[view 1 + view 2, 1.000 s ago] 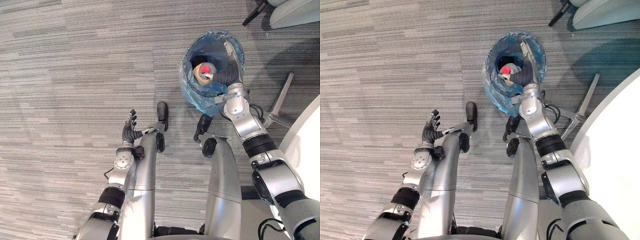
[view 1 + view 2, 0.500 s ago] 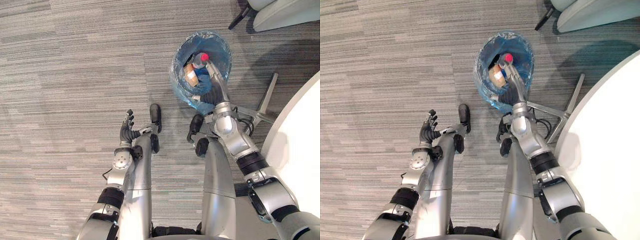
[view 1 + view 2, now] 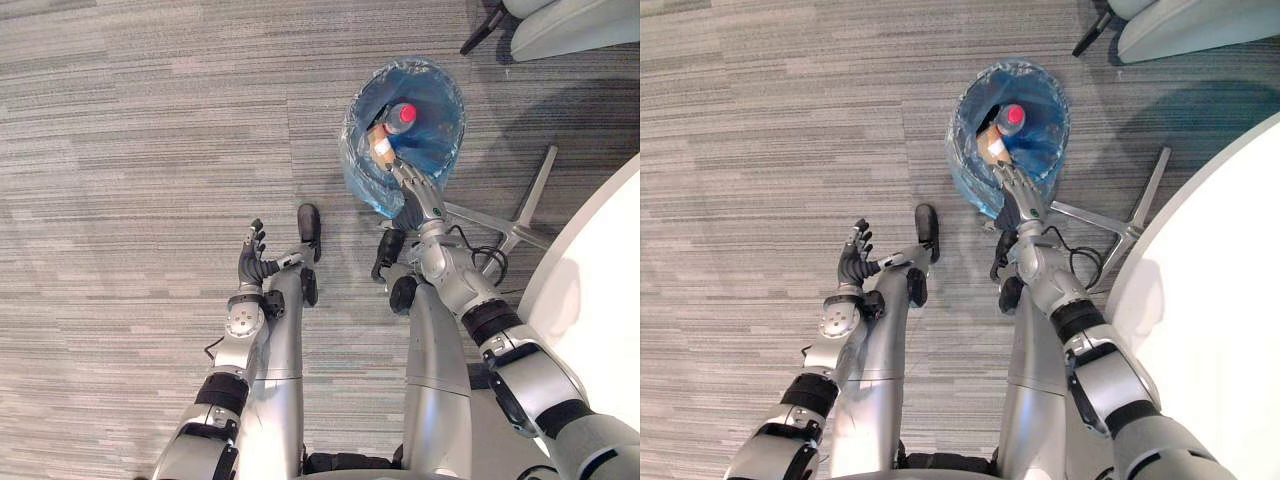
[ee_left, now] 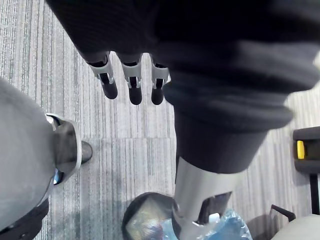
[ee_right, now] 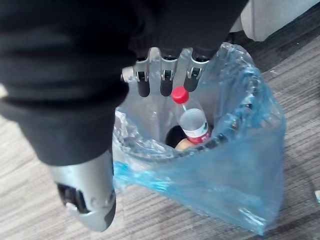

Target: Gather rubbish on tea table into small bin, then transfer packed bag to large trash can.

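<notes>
Dropping done: bottle in bin, right hand empty

Counting first: one small bin (image 3: 362, 178), one blue bag (image 5: 227, 167) lining it, one clear bottle (image 3: 399, 117) with a red cap (image 5: 180, 94), one tan piece of rubbish (image 3: 378, 146), two robot hands.

The bottle lies inside the small bin, cap end up, resting against the bag's far side. The tan piece sits in the bin just beside the bottle. What else is under them I cannot tell.

The right hand (image 3: 416, 192) is above the bin's near rim, fingers (image 5: 168, 80) straight and spread, holding nothing and clear of the bottle. The left hand (image 3: 254, 263) hangs well apart from the bin, over the carpet (image 3: 130, 150), fingers loosely extended and empty.

A white table edge (image 3: 600, 290) and a metal chair base (image 3: 538, 190) are on the bin's other side from the left hand; the base is near the bin and not touching it.

Compared with a second ago, the right hand was over the bin's opening, its fingers already spread. Half a second ago it was above the opening with the red cap at its fingertips. Now it has pulled back to the near rim, with the bottle left in the bag. The left hand has not changed. The whole picture has shifted a little, so the camera moved; the bin did not.
</notes>
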Motion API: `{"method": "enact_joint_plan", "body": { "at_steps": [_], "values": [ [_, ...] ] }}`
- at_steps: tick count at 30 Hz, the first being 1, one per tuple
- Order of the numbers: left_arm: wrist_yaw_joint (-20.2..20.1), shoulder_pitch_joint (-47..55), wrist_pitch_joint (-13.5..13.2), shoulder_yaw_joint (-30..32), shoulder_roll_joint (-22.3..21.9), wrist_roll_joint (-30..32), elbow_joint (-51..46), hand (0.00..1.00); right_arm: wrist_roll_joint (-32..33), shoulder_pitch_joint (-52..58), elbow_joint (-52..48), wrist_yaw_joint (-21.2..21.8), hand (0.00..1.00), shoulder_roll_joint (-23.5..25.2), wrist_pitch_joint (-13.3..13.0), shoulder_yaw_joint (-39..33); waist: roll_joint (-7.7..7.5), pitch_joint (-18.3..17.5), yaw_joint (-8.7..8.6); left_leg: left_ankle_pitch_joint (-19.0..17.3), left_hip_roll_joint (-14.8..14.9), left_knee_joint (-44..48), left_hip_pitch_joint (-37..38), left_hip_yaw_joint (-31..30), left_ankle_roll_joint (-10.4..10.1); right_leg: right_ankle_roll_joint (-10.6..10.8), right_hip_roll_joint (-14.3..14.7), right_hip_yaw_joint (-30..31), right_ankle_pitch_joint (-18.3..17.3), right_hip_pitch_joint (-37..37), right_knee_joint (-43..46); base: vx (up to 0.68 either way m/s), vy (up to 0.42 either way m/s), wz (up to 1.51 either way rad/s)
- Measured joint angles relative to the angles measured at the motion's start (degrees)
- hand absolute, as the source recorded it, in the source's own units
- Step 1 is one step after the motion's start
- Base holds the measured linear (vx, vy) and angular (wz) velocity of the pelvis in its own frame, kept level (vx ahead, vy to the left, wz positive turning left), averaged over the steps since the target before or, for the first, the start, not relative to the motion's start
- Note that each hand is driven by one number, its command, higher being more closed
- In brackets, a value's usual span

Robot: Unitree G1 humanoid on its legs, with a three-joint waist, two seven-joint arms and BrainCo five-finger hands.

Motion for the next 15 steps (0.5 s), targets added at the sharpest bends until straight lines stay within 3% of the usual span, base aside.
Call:
{"method": "enact_joint_plan", "body": {
  "at_steps": [12, 13, 15],
  "values": [
    [-0.02, -2.00, -0.80, 0.55, 0.14, -1.37, -0.23, 0.00, 0.15, -6.93, 10.91, -0.02, 0.00, -0.09, 2.75, -0.32, 0.02, -0.01, 1.74, -0.02, -0.57, 2.09, -4.91, -0.28, -0.05, -0.58, -0.99, 0.08, -1.41, -5.41, 3.83, -0.03, -0.014, 0.06],
    [-0.04, -2.00, -0.84, 0.59, 0.18, -1.38, -0.43, 0.00, 0.16, -6.96, 11.12, 0.03, 1.00, -0.06, 2.75, -0.15, 0.05, -0.02, 1.73, -0.11, -0.86, 2.36, -5.55, -0.41, 0.08, -0.63, -1.32, 0.06, -1.77, -6.12, 4.48, -0.04, -0.012, 0.13],
    [-0.04, -2.00, -0.82, 1.10, 0.13, -1.39, -0.95, 0.00, 0.16, -7.20, 11.15, 0.09, 1.00, -0.15, 2.69, 0.25, 0.06, -0.03, 1.79, -0.06, -0.85, 2.83, -6.46, -0.62, -0.04, -0.65, -1.31, -0.07, -1.83, -6.90, 4.83, -0.04, -0.003, 0.05]
  ]
}}
